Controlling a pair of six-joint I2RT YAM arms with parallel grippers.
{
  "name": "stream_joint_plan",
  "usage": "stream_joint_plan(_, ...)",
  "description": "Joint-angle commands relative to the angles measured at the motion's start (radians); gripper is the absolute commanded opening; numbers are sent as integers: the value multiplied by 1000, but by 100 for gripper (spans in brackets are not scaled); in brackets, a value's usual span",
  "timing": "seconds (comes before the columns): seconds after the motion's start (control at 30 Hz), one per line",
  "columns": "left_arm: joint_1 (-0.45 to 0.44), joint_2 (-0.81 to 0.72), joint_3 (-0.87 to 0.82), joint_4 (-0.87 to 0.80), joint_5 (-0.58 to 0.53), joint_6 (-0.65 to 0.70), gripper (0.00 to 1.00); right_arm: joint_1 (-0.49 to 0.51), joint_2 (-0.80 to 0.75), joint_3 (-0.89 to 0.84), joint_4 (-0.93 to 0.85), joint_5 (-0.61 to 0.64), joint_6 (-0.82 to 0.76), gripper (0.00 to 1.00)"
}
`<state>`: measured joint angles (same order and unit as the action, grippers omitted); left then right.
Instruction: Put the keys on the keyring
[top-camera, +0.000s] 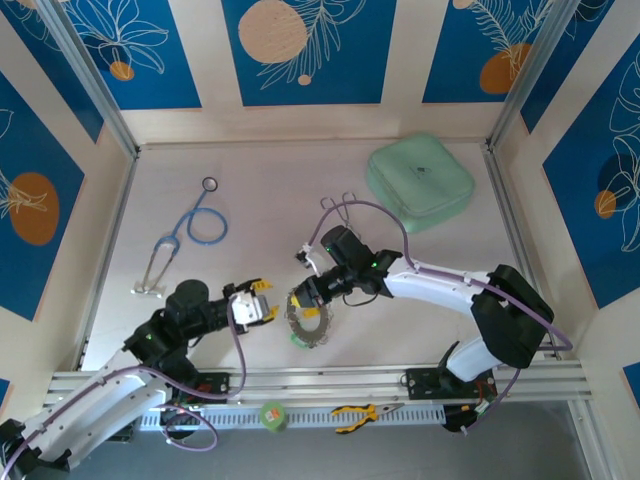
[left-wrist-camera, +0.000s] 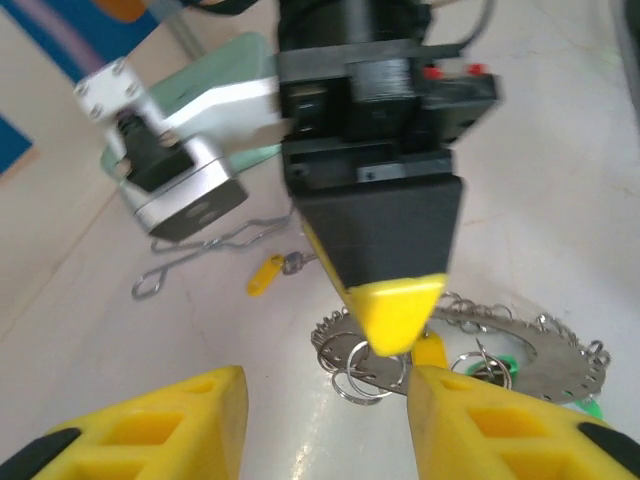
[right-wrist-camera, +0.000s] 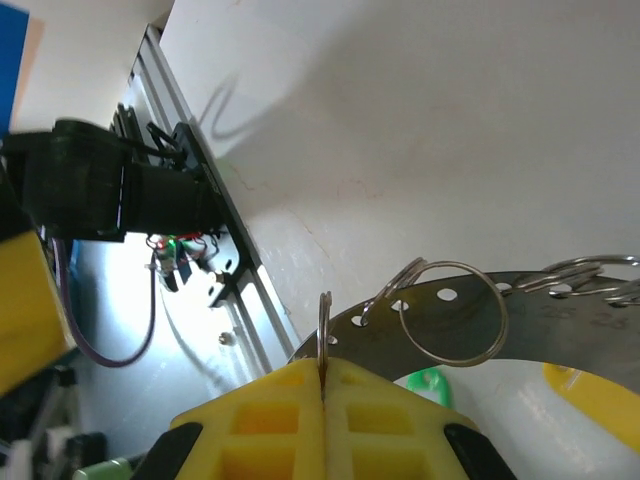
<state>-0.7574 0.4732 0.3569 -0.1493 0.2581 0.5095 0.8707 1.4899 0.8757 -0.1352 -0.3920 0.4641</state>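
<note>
From the top view, the keyring is held up above the desk near its front edge, with my left end effector just beside it and my right end effector on its rim. On the left wrist view, my fingers stand spread, and a yellow key lies beyond. On the right wrist view, the end effector is pressed together, pinching one small ring of the keyring's fringe.
</note>
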Motion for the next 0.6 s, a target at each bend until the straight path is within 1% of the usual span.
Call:
stream_joint_plan(0.0, 0, 81, 61, -45, -38, -140, 42, 18, -45, 36, -46, 8, -195, 0)
stream_joint_plan(0.1, 7, 160, 79, -25, 47, -167, 39, 21, -60, 31, -48, 21, -265, 0)
stream_joint_plan(0.2, 15, 198, 77, 2, 103, -176, 37, 27, -87, 21, -43, 37, -322, 0)
stream_joint_plan(0.4, 54, 201, 73, 5, 181, -196, 34, 37, -162, -21, -42, 53, -426, 0)
stream_joint_plan(0.57, 78, 235, 76, 38, 252, -211, 34, 48, -183, -25, -57, 65, -505, 0)
